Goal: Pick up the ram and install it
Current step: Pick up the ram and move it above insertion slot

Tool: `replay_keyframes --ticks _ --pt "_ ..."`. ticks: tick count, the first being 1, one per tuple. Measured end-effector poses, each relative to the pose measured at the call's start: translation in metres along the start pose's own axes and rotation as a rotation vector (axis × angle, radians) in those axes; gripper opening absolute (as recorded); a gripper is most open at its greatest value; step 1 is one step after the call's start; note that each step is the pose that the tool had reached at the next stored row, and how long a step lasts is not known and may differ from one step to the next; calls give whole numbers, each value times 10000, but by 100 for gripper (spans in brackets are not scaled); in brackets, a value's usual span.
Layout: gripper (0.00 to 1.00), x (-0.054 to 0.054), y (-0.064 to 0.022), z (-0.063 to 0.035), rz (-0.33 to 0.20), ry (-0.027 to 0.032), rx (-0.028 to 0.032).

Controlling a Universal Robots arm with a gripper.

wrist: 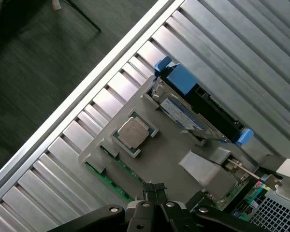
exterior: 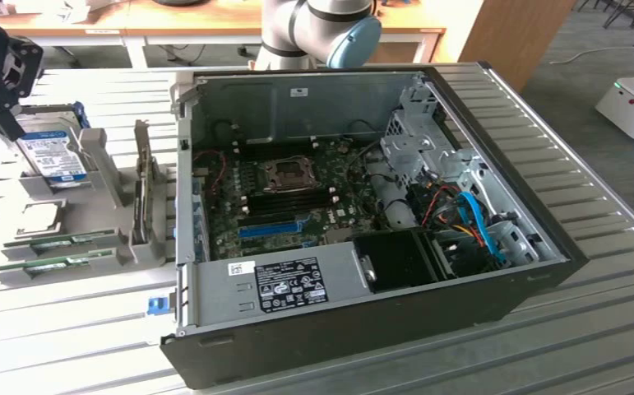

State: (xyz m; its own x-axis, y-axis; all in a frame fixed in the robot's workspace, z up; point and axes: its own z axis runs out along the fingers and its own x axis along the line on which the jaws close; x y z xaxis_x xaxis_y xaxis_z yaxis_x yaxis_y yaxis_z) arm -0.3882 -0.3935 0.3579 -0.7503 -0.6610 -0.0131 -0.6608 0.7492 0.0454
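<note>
Two green ram sticks [exterior: 72, 240] [exterior: 59, 264] lie in slots of a grey holder [exterior: 103, 177] at the exterior view's left, beside the open computer case [exterior: 514, 280]. In the wrist view one ram stick [wrist: 104, 176] shows as a green edge along the holder [wrist: 169, 154], just ahead of my fingertips. My gripper [exterior: 11, 130] [wrist: 153, 189] hangs above the far end of the holder, over the hard drive, shut with nothing in it. The motherboard [exterior: 328, 202] lies exposed inside the case, with dark memory slots [exterior: 284, 198] below the processor socket.
A silver hard drive with a blue label [exterior: 53, 154] [wrist: 183, 113] stands in the holder, and a processor chip [exterior: 38, 216] [wrist: 133, 133] lies beside it. A long blue slot [exterior: 270, 228] crosses the motherboard. A card [exterior: 143, 185] stands upright between holder and case. The ribbed table's edge [wrist: 87, 104] runs close by.
</note>
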Motion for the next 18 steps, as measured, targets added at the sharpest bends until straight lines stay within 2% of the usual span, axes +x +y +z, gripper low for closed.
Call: replay_keyframes --ticks 11,18 --pt "11 0 -1 6 -1367 62 -18" --pt "11 0 -1 9 -2034 92 -26"
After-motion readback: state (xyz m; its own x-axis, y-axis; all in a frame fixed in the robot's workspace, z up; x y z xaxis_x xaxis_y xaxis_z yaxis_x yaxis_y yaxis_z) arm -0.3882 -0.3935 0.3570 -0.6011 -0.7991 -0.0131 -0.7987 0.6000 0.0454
